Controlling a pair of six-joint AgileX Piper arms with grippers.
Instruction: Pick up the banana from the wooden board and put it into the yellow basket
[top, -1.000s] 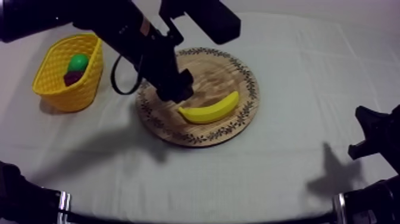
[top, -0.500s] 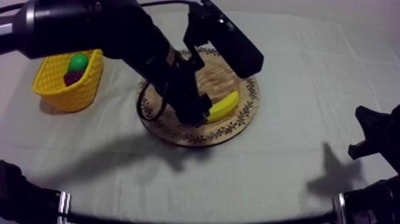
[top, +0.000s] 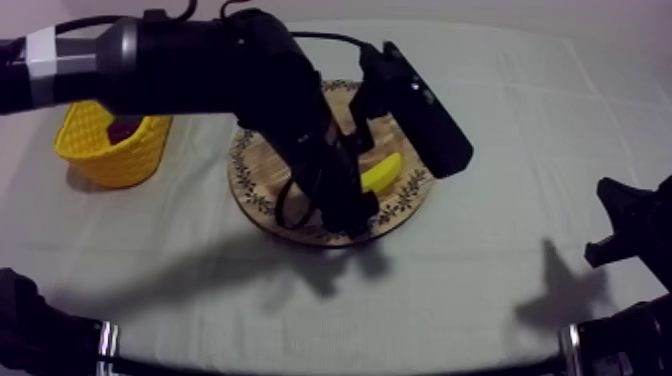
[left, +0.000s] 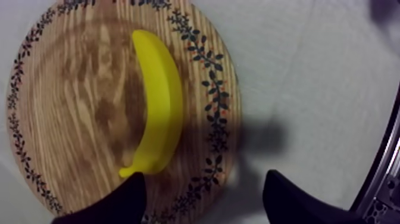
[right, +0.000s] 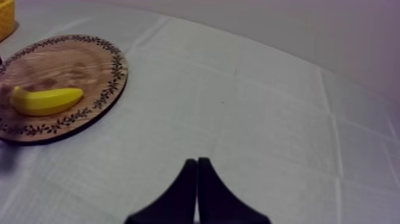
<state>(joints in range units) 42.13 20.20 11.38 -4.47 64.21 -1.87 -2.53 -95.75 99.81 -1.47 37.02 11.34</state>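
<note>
The yellow banana (left: 158, 107) lies on the round wooden board (left: 71, 119) with the patterned rim. My left gripper (left: 205, 176) hovers open above the board's rim, just past the banana's stem end, one finger (left: 122, 202) close to that end and the other over the cloth. From above, the left arm crosses the board (top: 250, 185) and hides most of the banana (top: 383, 171); the left gripper (top: 352, 212) is at the front rim. My right gripper (right: 197, 167) is shut on nothing and rests at the table's right side (top: 625, 230), well away from the banana (right: 44, 100).
The yellow basket (top: 110, 148) stands at the left of the table, left of the board, with something dark inside it. A corner of the basket (right: 6, 15) shows beyond the board (right: 77, 62). Bare cloth lies between board and right arm.
My left arm has swept right and forward across the board, from the banana's left end to the front rim, now covering most of the banana. The right arm has not moved.
</note>
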